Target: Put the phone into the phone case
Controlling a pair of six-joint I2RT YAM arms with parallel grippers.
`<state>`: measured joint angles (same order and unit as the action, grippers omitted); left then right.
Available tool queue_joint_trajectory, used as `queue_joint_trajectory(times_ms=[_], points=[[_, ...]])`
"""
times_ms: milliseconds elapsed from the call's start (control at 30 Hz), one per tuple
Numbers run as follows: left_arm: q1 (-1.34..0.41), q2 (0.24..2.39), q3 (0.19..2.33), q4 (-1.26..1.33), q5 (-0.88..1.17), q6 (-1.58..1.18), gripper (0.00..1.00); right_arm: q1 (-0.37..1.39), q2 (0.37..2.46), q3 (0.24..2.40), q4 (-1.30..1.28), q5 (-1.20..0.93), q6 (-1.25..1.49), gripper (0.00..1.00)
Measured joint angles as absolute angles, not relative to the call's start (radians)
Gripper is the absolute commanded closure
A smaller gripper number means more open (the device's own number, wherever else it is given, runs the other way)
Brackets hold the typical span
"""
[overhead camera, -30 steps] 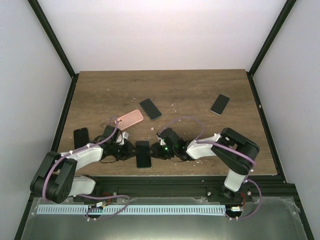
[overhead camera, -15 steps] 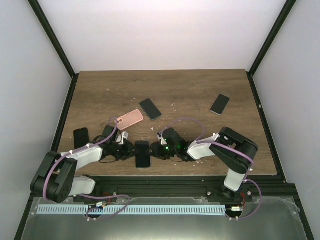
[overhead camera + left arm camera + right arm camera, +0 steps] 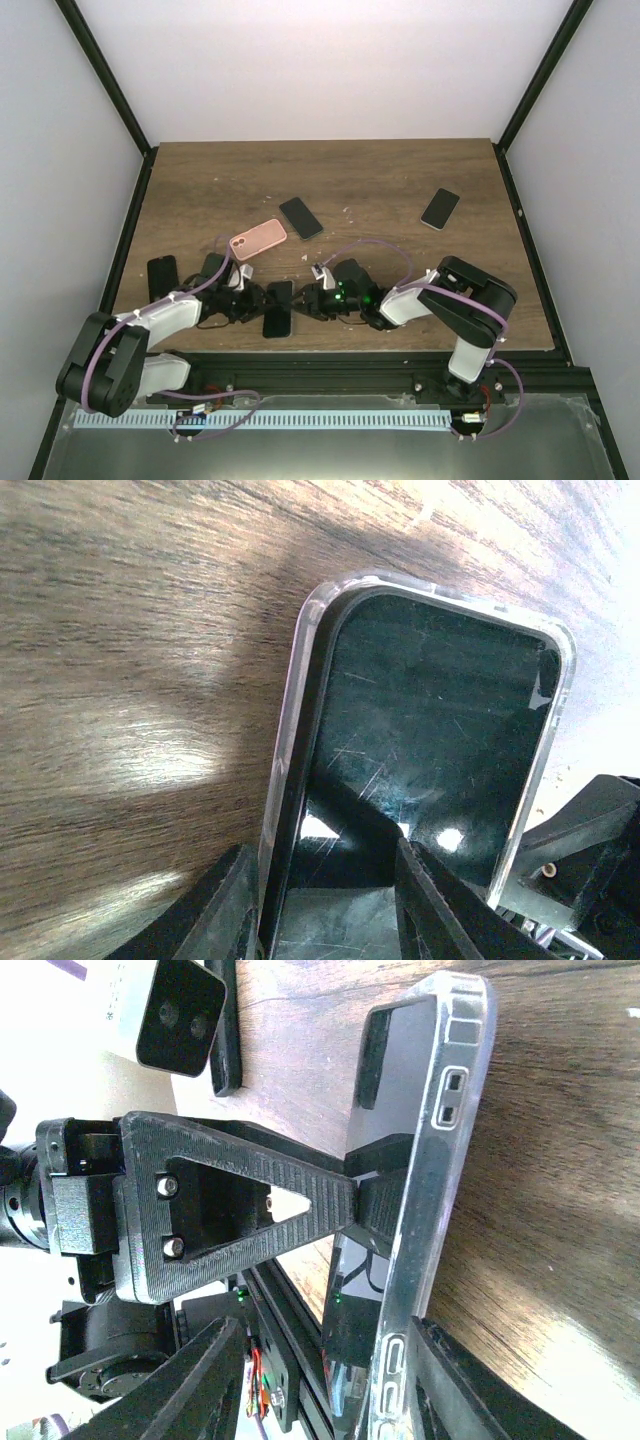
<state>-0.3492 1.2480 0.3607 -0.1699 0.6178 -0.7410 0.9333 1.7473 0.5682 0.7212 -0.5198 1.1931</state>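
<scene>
The black phone [image 3: 278, 310] sits inside the clear phone case [image 3: 290, 730] near the table's front edge, tipped up on one long side. My left gripper [image 3: 252, 302] is open around its left edge. In the left wrist view, the left gripper [image 3: 325, 852] has one finger on the dark screen [image 3: 430, 730] and the other just outside the case's outer edge. My right gripper [image 3: 308, 300] reaches in from the right. In the right wrist view, the right gripper [image 3: 330, 1328] is open. One finger lies along the case's side [image 3: 440, 1160] and the other stands well clear.
A pink case [image 3: 258, 238] and a black phone [image 3: 301, 217] lie behind the grippers. Another black phone [image 3: 440, 208] is at the back right, and a third [image 3: 162, 275] lies at the left edge. The table's front rail [image 3: 350, 360] is just below the grippers.
The cased phone and the right gripper have shifted a little to the left. The right arm has stretched further toward the middle.
</scene>
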Motion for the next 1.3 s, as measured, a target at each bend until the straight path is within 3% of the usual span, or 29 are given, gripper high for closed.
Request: queue_joint_trajectory(times_ms=[567, 800, 933, 1100, 1300], points=[[-0.366, 1.263, 0.294, -0.068, 0.726, -0.79, 0.68, 0.947, 1.816, 0.582, 0.905, -0.564, 1.258, 0.53], [-0.366, 1.297, 0.292, -0.03, 0.765, -0.812, 0.7, 0.949, 1.632, 0.577, 0.59, -0.403, 1.165, 0.54], [-0.366, 1.315, 0.308, -0.035, 0.769, -0.815, 0.67, 0.943, 1.557, 0.592, 0.416, -0.311, 1.093, 0.6], [-0.366, 1.298, 0.382, -0.132, 0.703, -0.788, 0.6, 0.933, 1.574, 0.595, 0.321, -0.289, 1.04, 0.65], [-0.366, 1.267, 0.445, -0.215, 0.585, -0.747, 0.63, 0.932, 1.641, 0.628, 0.289, -0.292, 1.006, 0.66]])
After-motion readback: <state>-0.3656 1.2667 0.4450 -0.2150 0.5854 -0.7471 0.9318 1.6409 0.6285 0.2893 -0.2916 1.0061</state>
